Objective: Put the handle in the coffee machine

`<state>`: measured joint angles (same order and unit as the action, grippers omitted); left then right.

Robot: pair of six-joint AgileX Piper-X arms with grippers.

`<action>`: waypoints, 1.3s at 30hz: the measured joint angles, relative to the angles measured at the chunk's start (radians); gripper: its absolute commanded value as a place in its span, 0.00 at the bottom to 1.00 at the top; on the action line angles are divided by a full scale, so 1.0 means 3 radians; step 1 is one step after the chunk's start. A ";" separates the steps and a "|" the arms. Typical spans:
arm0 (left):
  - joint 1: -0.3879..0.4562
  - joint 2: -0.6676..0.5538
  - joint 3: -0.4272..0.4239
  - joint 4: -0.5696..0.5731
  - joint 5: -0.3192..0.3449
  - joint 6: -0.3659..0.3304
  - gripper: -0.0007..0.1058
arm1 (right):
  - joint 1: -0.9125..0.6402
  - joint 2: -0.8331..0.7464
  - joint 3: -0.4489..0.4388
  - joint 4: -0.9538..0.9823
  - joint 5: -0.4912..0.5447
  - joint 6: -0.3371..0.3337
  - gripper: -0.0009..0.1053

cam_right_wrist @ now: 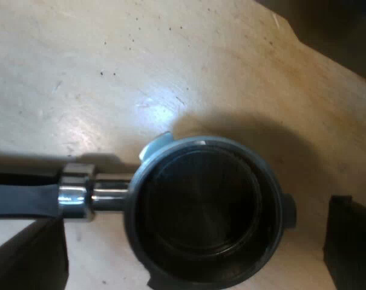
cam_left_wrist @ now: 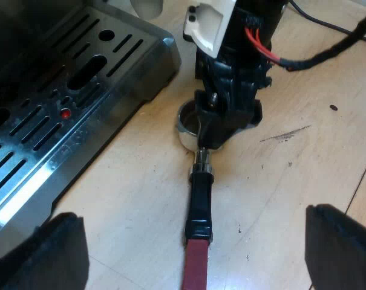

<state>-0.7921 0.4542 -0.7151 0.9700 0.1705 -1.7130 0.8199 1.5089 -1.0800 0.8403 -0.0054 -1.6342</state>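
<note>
The metal holder [cam_left_wrist: 201,193] lies flat on the wooden table beside the espresso machine's drip tray [cam_left_wrist: 62,121]. Its round basket [cam_left_wrist: 186,125] points away from me and its black handle ends in red [cam_left_wrist: 196,266]. My left gripper [cam_left_wrist: 195,254] is open, its fingers wide apart above the red end and touching nothing. My right gripper [cam_left_wrist: 222,124] hangs over the holder's neck and basket. In the right wrist view it [cam_right_wrist: 198,254] is open, with the dark basket [cam_right_wrist: 201,211] straight below, between its fingers [cam_right_wrist: 43,257], which stand apart from the rim.
The machine's slotted steel drip tray has a small red dot [cam_left_wrist: 65,113] and a rounded corner close to the basket. A pale part of my right arm hangs past the tray's far corner. Bare wooden table [cam_left_wrist: 291,169] lies on the holder's other side.
</note>
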 measured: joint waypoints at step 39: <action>0.0000 0.0000 0.0000 0.0000 0.0000 0.0000 0.70 | 0.0000 0.0241 0.0145 -0.0299 -0.0065 -0.0003 0.20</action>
<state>-0.7921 0.4542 -0.7151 0.9700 0.1705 -1.7130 0.8199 1.5812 -1.0363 0.7505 -0.0249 -1.6351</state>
